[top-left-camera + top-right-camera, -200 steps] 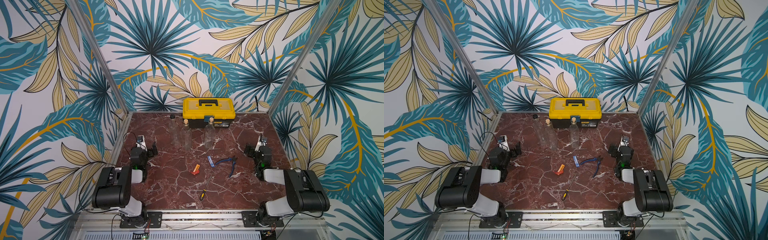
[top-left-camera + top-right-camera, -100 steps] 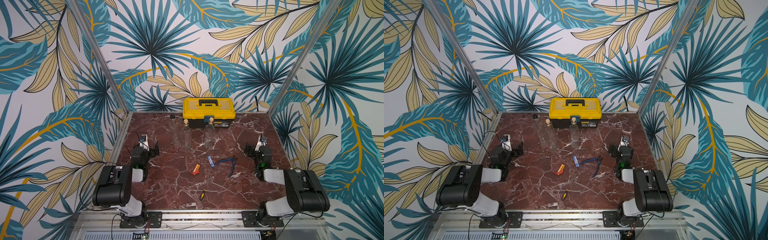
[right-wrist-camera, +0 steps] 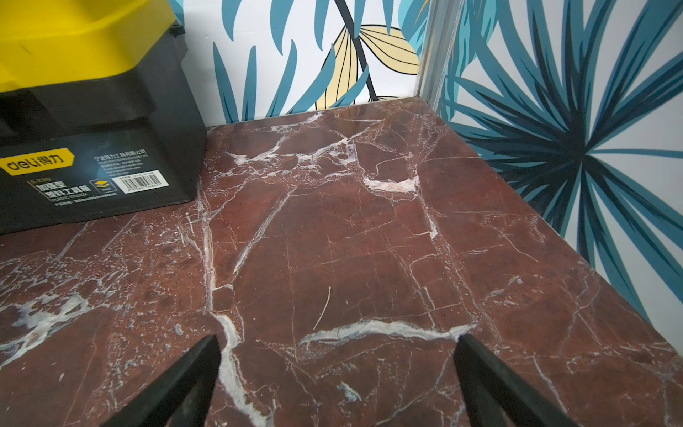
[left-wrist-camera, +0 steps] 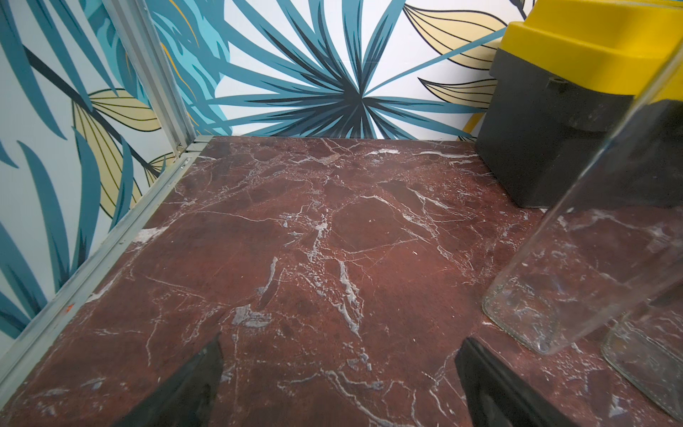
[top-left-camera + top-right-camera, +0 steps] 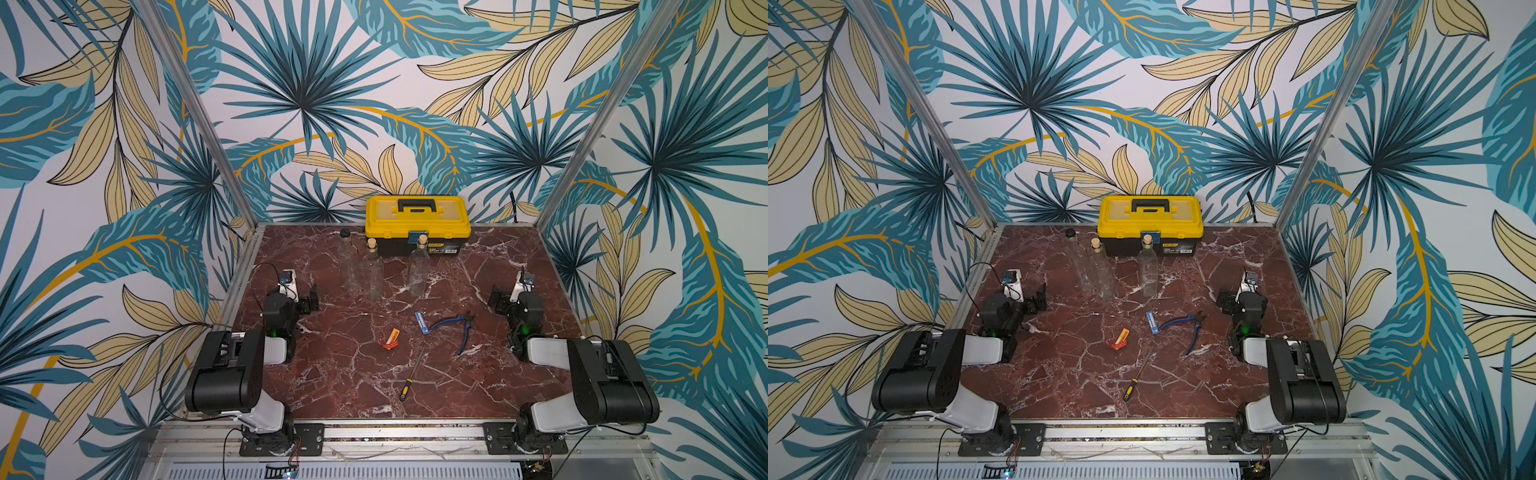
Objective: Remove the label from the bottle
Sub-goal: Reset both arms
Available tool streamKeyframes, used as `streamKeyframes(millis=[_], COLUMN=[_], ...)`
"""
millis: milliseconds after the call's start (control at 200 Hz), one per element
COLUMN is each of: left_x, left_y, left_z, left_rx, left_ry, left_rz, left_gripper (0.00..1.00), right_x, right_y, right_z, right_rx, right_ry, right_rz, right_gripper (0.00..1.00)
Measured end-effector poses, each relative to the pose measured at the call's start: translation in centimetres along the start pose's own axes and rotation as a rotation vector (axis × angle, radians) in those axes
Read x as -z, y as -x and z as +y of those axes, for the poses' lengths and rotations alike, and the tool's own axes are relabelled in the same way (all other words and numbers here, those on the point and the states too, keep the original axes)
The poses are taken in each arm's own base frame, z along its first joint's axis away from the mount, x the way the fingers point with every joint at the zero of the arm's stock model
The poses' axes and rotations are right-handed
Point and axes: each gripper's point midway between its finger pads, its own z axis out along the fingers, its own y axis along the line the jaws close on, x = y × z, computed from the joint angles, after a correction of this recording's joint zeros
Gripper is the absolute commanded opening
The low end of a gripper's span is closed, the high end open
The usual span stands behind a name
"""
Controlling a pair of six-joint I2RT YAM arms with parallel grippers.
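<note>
Three clear bottles point(image 5: 373, 272) stood upright just before the toolbox point(image 5: 417, 216), toward the back of the table point(image 5: 332, 374). My left gripper point(image 4: 340, 351) and right gripper point(image 3: 337, 345) were spread wide and empty, with bare marble ahead of each.

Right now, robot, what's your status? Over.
Left gripper open, empty; right gripper open, empty. Three clear bottles upright before toolbox, untouched, no label visible on them. Pliers, screwdriver loose mid-table, short of the bottles.

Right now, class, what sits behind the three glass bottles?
A yellow toolbox stands behind the bottles, by the back wall. Its lid is shut, hiding its contents; two corked necks cover bits of its front.
</note>
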Motion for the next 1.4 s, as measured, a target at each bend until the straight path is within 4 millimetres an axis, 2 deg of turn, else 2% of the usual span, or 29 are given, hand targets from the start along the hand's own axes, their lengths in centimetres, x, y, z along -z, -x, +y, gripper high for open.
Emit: streamKeyframes(millis=[1232,1397], left_x=[0.0,0.0], left_y=[0.0,0.0], left_z=[0.0,0.0], left_rx=[0.000,0.000], left_ry=[0.000,0.000], left_rz=[0.000,0.000], left_gripper=[1.00,0.99], right_x=[0.0,-0.4], right_y=[0.0,0.7], right_z=[0.0,1.4], right_rx=[0.000,0.026], right_ry=[0.000,0.073], right_rz=[0.000,0.000], right_gripper=[1.00,0.99])
